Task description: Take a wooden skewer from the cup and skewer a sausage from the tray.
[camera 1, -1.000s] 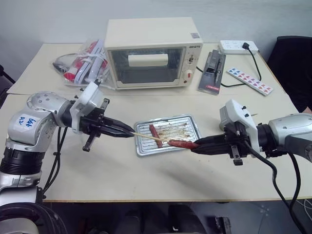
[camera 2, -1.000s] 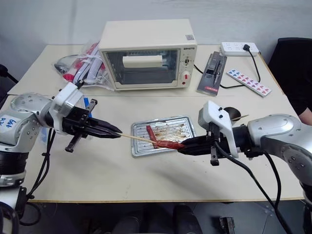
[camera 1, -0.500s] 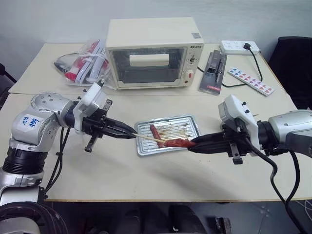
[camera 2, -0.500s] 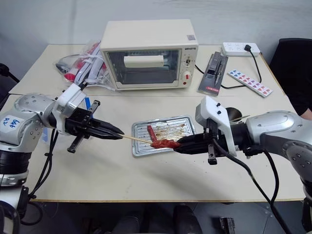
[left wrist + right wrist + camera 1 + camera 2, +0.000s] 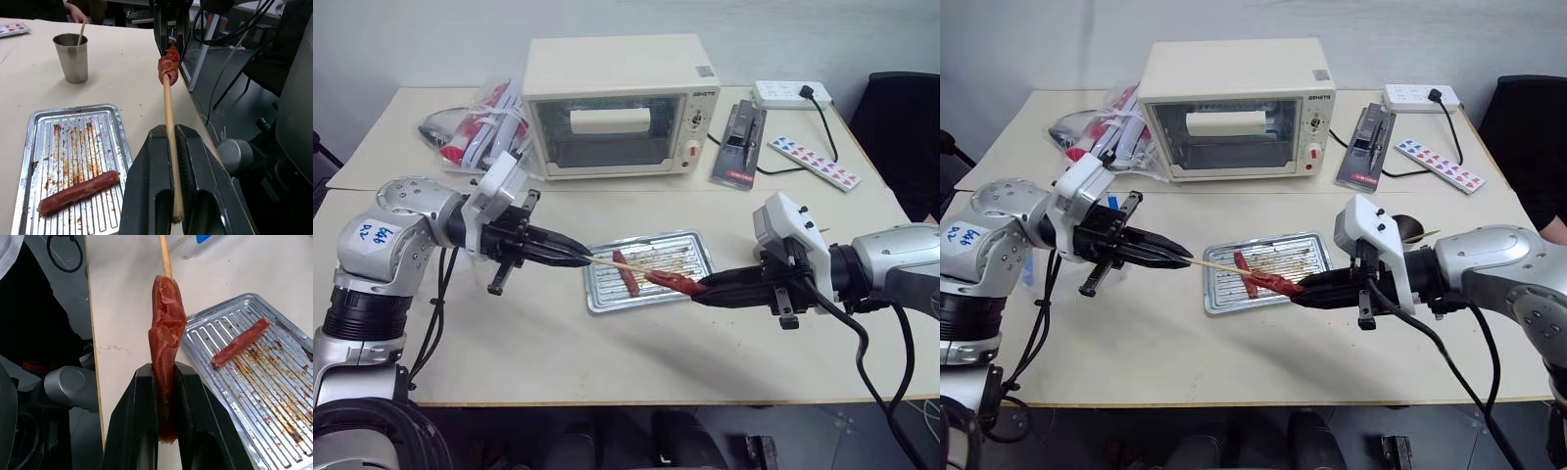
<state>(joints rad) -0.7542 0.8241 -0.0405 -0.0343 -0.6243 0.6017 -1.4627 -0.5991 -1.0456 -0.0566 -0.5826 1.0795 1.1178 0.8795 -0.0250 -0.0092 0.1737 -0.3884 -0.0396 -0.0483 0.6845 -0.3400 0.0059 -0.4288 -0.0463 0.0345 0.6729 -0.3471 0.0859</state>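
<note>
Two grippers meet over the tray (image 5: 697,257): left gripper (image 5: 581,260) clamped tight on the wooden skewer (image 5: 619,265), right gripper (image 5: 700,289) pinching the sausage (image 5: 166,333) by its rear end. Versus a second ago the skewer tip has gone into the sausage end-on, and the meat now looks split and bunched, so piercing is underway, not finished by my read. Twin sausage (image 5: 78,191) lies on the tray's ribbed floor. Cup (image 5: 72,57) stands beyond the tray's far end, one stick in it. How deep the tip sits inside the sausage is hidden; tip exit can't be made out.
</note>
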